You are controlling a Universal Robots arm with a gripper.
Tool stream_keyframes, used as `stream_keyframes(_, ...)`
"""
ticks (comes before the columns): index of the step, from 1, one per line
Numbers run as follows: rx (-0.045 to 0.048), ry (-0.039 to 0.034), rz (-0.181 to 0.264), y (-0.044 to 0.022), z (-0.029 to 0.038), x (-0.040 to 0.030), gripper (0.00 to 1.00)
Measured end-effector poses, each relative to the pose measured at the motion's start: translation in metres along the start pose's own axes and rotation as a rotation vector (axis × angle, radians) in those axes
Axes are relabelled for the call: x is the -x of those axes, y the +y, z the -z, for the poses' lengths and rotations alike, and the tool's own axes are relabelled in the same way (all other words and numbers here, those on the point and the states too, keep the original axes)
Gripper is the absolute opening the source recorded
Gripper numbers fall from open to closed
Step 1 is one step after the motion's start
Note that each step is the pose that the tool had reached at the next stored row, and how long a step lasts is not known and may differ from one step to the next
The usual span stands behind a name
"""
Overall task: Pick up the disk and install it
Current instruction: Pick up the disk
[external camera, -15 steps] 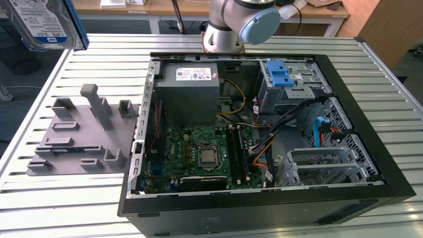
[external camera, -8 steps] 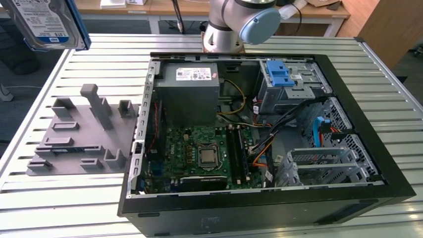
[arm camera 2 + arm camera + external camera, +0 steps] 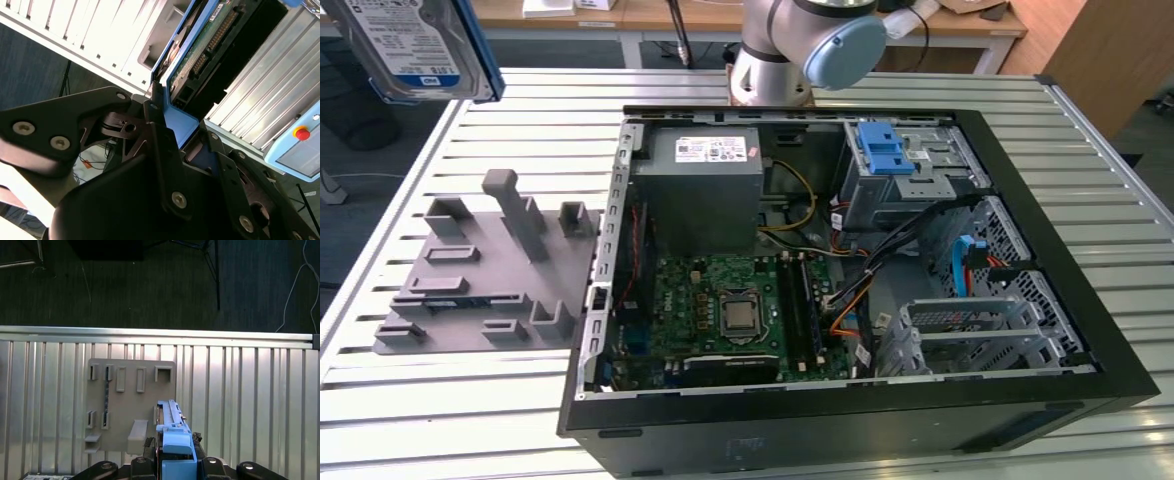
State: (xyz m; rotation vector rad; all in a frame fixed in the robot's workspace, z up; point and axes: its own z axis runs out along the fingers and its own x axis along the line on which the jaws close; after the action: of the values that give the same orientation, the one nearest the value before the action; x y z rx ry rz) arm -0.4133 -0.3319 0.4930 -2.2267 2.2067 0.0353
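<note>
Silver, white-and-blue-labelled and blue-framed, one disk (image 3: 420, 45) hangs high at the exterior view's left edge. Rightward sit one grey slotted plate (image 3: 467, 300) and one open computer case (image 3: 854, 430). In the first wrist view one gripper (image 3: 175, 450) pinches the disk's blue end.

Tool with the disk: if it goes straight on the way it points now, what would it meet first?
Probably the grey slotted holder plate on the slatted table, near the plate's edge, with the disk touching first. Depth is unclear; it could be the table beside it.
</note>
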Motion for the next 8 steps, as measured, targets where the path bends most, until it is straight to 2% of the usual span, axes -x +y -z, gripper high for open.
stream_keyframes(8, 0.0000, 0.0000, 0.000, -0.0049, 0.0001, -0.0001, 0.36)
